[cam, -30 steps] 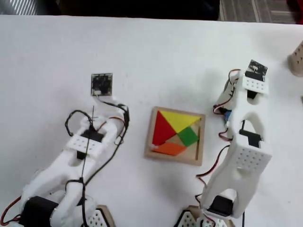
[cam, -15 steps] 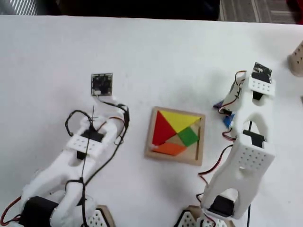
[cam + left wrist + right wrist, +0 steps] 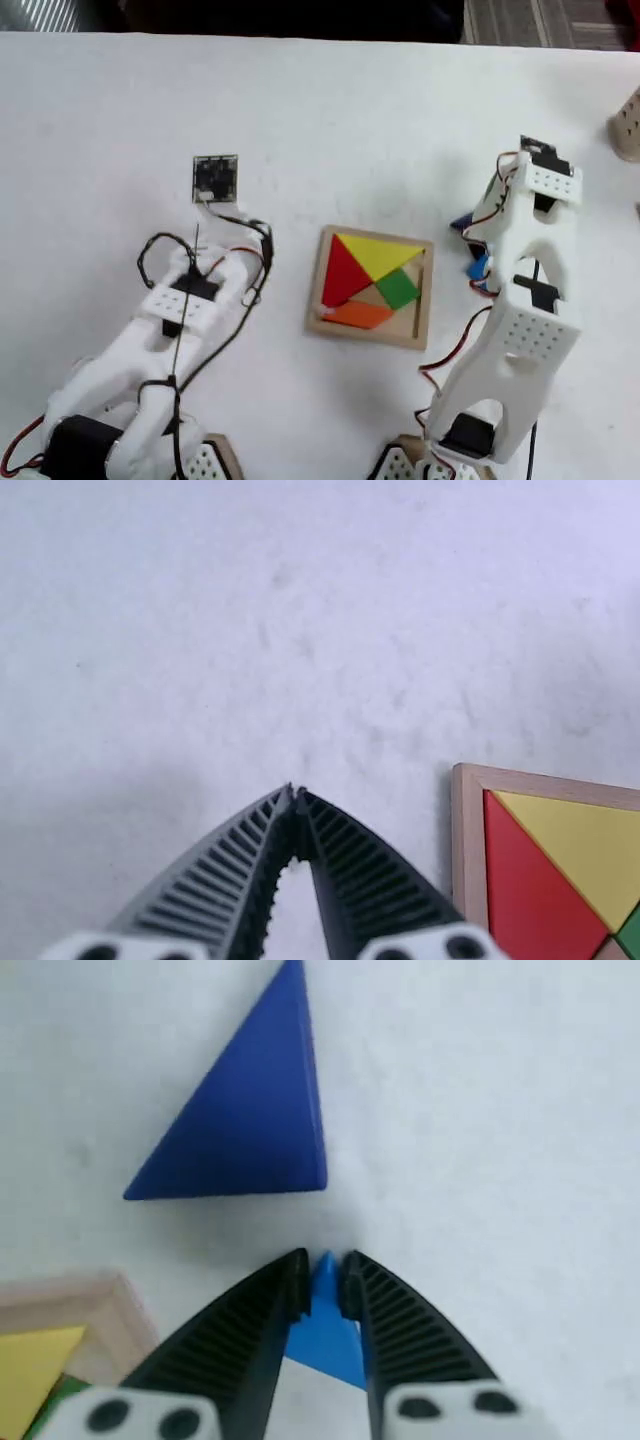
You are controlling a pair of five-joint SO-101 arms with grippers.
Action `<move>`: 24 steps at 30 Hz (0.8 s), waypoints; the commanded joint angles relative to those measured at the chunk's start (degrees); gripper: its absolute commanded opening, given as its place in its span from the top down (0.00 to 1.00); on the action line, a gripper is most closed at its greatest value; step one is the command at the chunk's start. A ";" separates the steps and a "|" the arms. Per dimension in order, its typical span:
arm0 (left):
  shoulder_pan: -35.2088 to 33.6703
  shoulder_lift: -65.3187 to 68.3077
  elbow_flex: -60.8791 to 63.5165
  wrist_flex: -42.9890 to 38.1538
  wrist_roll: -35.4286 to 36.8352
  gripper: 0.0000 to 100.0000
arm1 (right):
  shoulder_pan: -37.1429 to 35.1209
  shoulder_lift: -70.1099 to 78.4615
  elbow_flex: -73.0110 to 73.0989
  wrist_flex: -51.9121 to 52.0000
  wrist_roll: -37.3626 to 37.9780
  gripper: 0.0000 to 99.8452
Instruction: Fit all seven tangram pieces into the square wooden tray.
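The right hand (image 3: 325, 1260) was clamped on a light blue piece (image 3: 326, 1345), whose tip showed between the fingertips. Just ahead of that hand a dark blue triangle (image 3: 250, 1130) lay flat on the desk (image 3: 500, 1110), apart from the held piece. The wooden tray (image 3: 425, 290) sat near that hand, to one side, holding a red triangle (image 3: 345, 272), a yellow triangle (image 3: 380, 252), a green piece (image 3: 398, 288) and an orange piece (image 3: 358, 315). The left hand (image 3: 295, 798) had its fingers pressed together on nothing, with the tray's corner close beside it.
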 commanded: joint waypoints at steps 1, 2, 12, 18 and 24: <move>-0.40 -1.63 -0.62 -1.32 -0.79 0.98 | -0.13 -7.96 6.86 -0.31 2.99 0.93; -0.40 -1.63 -0.62 -1.32 -0.79 0.98 | -0.13 -10.59 10.11 -1.63 2.99 0.92; 0.22 -1.63 -0.53 -1.14 -4.84 0.98 | 4.53 -32.04 37.10 -11.47 2.90 0.89; 1.98 -1.63 0.44 -1.32 -6.95 0.98 | 4.70 -35.21 42.02 -15.52 3.34 0.89; 1.45 -1.71 0.44 -1.41 -8.44 0.97 | -2.95 -36.88 41.76 -15.60 3.43 0.86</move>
